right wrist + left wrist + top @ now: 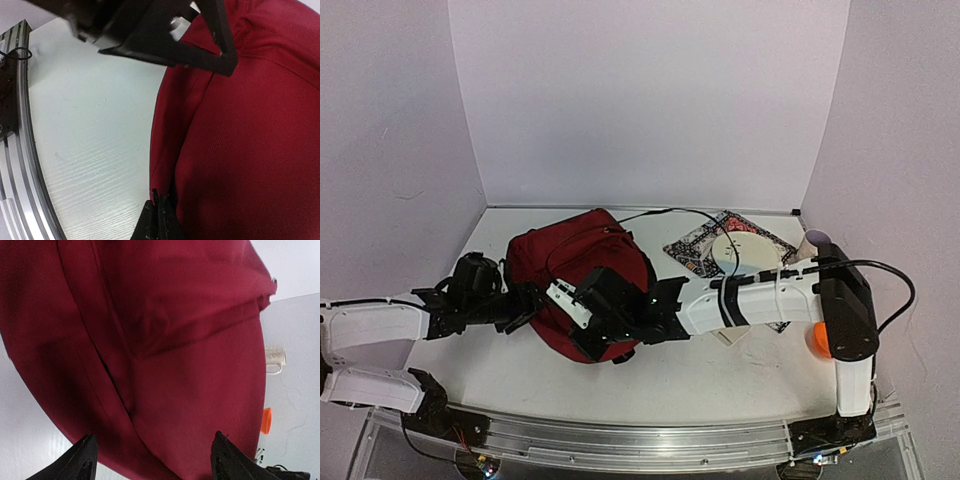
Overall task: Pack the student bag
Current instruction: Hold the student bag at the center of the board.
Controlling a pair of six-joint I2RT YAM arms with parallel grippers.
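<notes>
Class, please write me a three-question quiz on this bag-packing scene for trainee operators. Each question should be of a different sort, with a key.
1. True or false: the left gripper stands open with the student bag right in front of it.
2. Multiple choice: the right gripper is A) wide open above the bag, B) shut at a seam of the bag, C) resting on bare table far from the bag.
3. Fill in: in the top view, the patterned flat item lies to the ___ of the bag.
Key: 1 true; 2 B; 3 right.
</notes>
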